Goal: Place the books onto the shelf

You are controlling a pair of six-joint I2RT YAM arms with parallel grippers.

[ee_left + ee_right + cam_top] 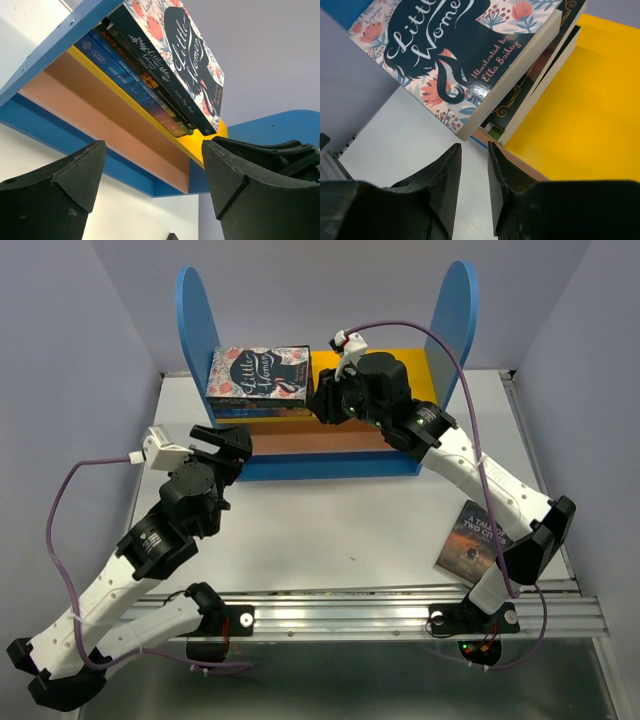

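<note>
Five stacked books (258,373), one loose book (468,540), one shelf (198,320), two arms (150,540) (480,475).

Tabletop (330,530): shelf (195,320) at back, lone paperback (468,538) flat near right front. Book stack (258,375) on shelf's yellow board (418,368).

The top external camera looked down from above and behind the arm bases, far enough back to take in the whole desk (330,530), with the shelf (198,320) in the upper middle of the frame. The left wrist camera sat close, looking forward and slightly down between its own fingers (55,185) at the shelf's front edge and the spines of the stacked books (150,75). The right wrist camera was very near the Little Women cover (450,50), facing down past its fingers (445,185) onto the yellow top board (585,115). All three views shared that stack and the yellow board.
</note>
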